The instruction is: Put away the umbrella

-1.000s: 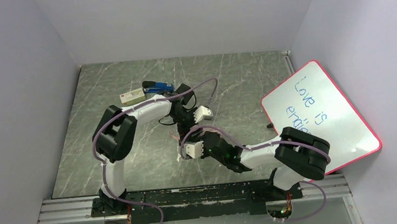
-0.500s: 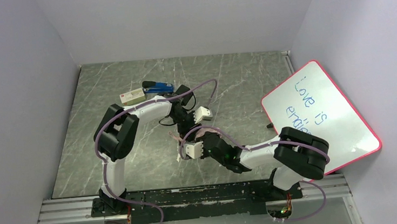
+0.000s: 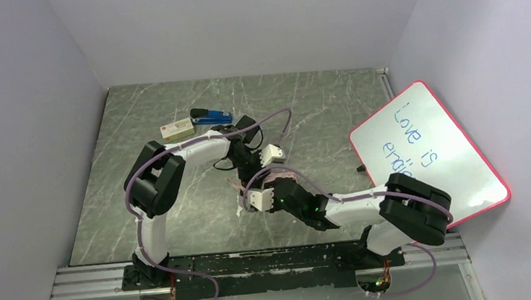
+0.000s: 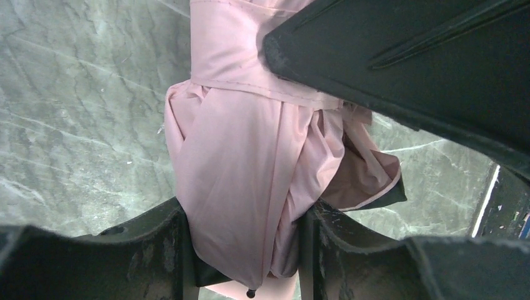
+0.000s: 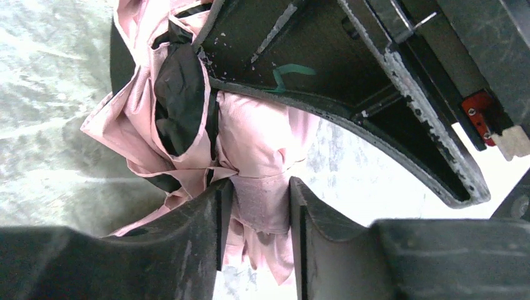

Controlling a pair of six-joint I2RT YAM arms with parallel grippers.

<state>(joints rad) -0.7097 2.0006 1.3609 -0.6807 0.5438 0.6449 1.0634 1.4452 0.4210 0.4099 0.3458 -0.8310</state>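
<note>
Both arms meet just below the middle of the top view, and that is where your umbrella [image 4: 231,144] is, bunched between them over the tabletop [image 3: 316,102] (whether it rests there or hangs just above, I cannot tell). The left claw [image 4: 244,228] is pinching the thick of the folded pink cloth. The right claw [image 5: 256,212] is pinching a narrower gathered part, with loose folds and dark lining spilling toward the left of its frame. My guess is that one grip steadies the bundle while the other gathers the cloth tight for wrapping.

You have little room between the two claws: they sit just beside each other, so any turn risks a knock. Open tabletop lies toward the top and the left of the top view. A blue stapler [image 3: 210,116] and a small box [image 3: 176,129] sit just beyond the left arm's forearm, and a whiteboard [image 3: 430,154] leans at the right edge.
</note>
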